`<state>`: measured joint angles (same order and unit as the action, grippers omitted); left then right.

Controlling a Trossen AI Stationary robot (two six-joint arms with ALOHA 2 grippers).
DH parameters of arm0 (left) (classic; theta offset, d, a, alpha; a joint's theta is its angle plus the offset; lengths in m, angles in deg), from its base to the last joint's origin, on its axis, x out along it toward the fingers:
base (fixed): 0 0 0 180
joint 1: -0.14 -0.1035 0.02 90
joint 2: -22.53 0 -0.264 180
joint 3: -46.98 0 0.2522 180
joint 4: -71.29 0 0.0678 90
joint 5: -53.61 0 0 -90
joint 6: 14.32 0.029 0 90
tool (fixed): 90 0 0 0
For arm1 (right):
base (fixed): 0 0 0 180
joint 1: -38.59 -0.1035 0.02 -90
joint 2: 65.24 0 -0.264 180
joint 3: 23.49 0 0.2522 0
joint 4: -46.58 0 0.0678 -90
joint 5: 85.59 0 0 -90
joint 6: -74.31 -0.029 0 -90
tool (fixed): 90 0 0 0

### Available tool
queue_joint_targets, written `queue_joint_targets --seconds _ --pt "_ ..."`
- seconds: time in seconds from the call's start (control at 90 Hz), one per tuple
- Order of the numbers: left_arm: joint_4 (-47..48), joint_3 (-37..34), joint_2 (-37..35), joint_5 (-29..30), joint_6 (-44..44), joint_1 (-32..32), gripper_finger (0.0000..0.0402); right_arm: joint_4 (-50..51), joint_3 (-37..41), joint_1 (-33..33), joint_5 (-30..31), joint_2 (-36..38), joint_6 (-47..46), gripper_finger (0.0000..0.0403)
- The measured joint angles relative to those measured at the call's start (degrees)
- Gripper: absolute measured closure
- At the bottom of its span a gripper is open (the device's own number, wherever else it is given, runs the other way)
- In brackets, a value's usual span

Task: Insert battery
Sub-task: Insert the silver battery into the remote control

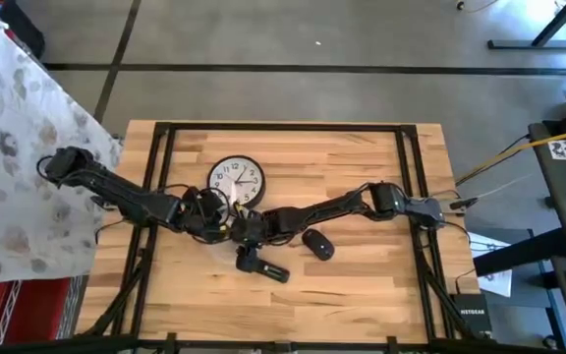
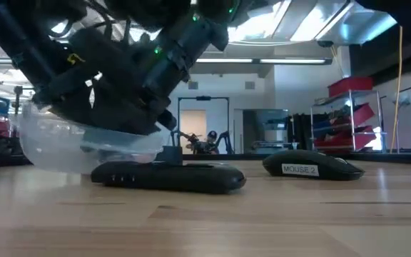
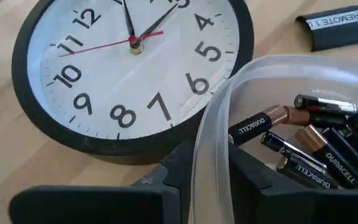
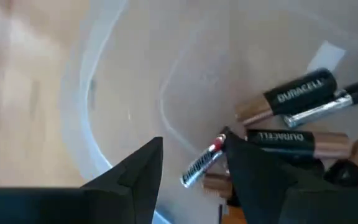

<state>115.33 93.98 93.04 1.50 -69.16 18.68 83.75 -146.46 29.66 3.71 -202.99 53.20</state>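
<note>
- Batteries (image 3: 319,149) lay heaped in a clear plastic bowl (image 3: 213,124) near the table's middle, beside a round wall clock (image 3: 129,68); their number could not be counted.
- Left gripper (image 3: 194,174) pinched the bowl's rim, one finger inside and one outside.
- Right gripper (image 4: 191,165) reached into the bowl with its fingers spread around a slim battery (image 4: 202,163); a firm grip could not be confirmed.
- One black remote (image 1: 263,265) lay at the bowl's front right and one black mouse (image 1: 317,244) lay off to the right of the bowl on the wooden table (image 1: 362,285).
</note>
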Motion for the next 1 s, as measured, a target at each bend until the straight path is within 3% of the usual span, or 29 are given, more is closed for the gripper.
queue_joint_targets --seconds 0.178,0.311,0.6,0.767,0.911,1.0 --pt "-0.3 0.0 0.0 0.1 -1.5 0.0 0.0349 3.7 -0.1 0.4 3.6 -0.2 -3.4 0.024" --pt "-0.5 0.0 0.1 0.3 -1.8 -0.1 0.0349 5.0 -0.2 1.1 2.6 -0.2 -2.1 0.024" --pt "-1.0 0.0 0.1 0.8 -0.1 0.0 0.0349 9.0 -3.0 1.2 2.5 -0.3 17.4 0.024" --pt "-0.8 0.0 0.1 0.8 1.5 0.0 0.0349 14.9 -6.8 1.9 -2.0 -0.4 30.1 0.024" --pt "-1.8 0.0 0.1 1.3 2.9 -0.4 0.0349 15.0 -7.1 2.7 -7.6 -0.4 34.0 0.024" --pt "-2.4 0.0 0.1 1.6 4.5 -0.8 0.0349 15.1 -7.1 3.0 -7.9 -0.4 35.1 0.024"
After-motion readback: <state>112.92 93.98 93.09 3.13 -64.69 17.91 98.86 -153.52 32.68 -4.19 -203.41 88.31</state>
